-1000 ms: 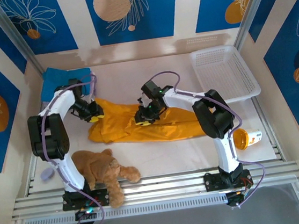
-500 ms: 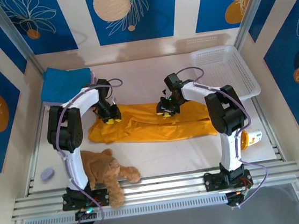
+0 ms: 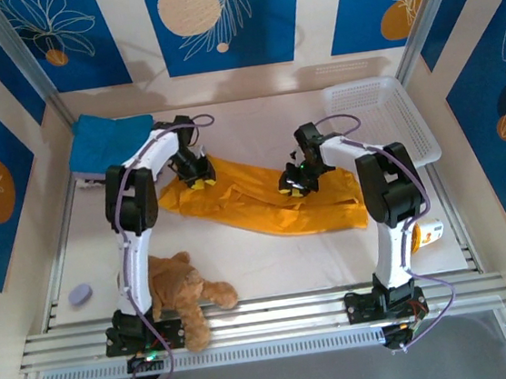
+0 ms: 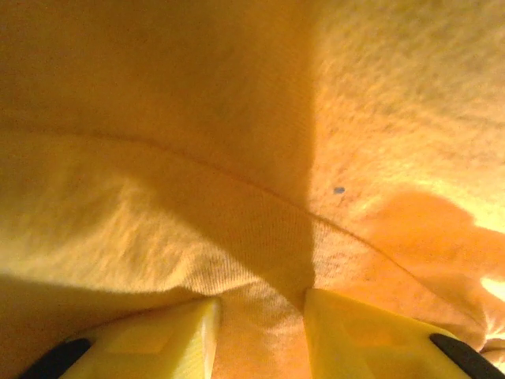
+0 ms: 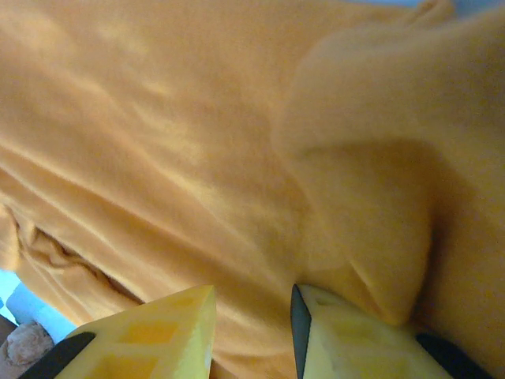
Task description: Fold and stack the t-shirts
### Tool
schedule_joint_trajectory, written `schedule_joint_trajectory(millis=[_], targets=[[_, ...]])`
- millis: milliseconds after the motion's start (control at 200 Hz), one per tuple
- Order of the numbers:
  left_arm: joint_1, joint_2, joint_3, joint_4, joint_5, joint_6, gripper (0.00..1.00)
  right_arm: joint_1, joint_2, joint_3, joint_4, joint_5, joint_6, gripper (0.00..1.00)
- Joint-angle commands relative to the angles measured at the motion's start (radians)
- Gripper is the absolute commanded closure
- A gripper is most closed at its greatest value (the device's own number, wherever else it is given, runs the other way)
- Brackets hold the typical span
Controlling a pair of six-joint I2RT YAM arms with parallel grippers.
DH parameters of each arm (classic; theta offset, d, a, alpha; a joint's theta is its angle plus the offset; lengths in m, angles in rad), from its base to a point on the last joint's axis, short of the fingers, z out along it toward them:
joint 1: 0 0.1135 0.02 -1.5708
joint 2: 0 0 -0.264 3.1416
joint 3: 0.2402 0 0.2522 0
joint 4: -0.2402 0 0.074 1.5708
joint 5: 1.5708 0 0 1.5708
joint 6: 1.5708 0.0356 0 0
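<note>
White basket (image 3: 379, 126) stands near the mustard-orange t-shirt (image 3: 245, 201).

Overhead, the light is bright and even, shadows soft. My wrist views blur up close; shade crosses the orange t-shirt (image 4: 197, 118), glare at its right.

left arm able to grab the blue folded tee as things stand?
Probably not yet: the left gripper is pressing on the mustard tee. The blue tee lies close, with nothing between them.
</note>
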Motion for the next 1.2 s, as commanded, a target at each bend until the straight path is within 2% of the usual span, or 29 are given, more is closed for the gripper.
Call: schedule_joint_trajectory(millis=[0, 90, 175, 650, 755, 865, 1005, 1135, 1196], targets=[[-0.004, 0.135, 0.188, -0.098, -0.042, 0.013, 0.65, -0.011, -0.063, -0.026, -0.054, 0.009, -0.028, 0.66], [0.003, 0.209, 0.353, -0.162, -0.048, 0.009, 0.65, -0.022, -0.094, -0.044, -0.063, 0.037, -0.029, 0.67], [0.016, 0.245, 0.426, -0.169, -0.051, -0.007, 0.67, -0.033, -0.11, -0.059, -0.067, 0.05, -0.029, 0.66], [0.062, 0.254, 0.388, -0.092, 0.023, -0.093, 0.67, -0.061, -0.138, -0.166, -0.089, 0.095, -0.032, 0.66], [0.067, 0.259, 0.389, -0.064, 0.047, -0.115, 0.67, -0.059, -0.15, -0.201, -0.085, 0.075, -0.027, 0.66], [0.063, 0.252, 0.376, -0.023, 0.046, -0.141, 0.69, -0.044, -0.18, -0.23, -0.091, 0.002, -0.014, 0.67], [0.062, 0.238, 0.353, 0.041, 0.046, -0.191, 0.69, 0.016, -0.257, -0.294, -0.08, -0.026, 0.063, 0.67], [0.065, 0.253, 0.356, 0.1, 0.099, -0.245, 0.69, 0.074, -0.36, -0.449, 0.111, -0.112, 0.273, 0.67], [0.061, 0.253, 0.357, 0.132, 0.15, -0.259, 0.68, 0.117, -0.408, -0.478, 0.139, -0.098, 0.333, 0.67]])
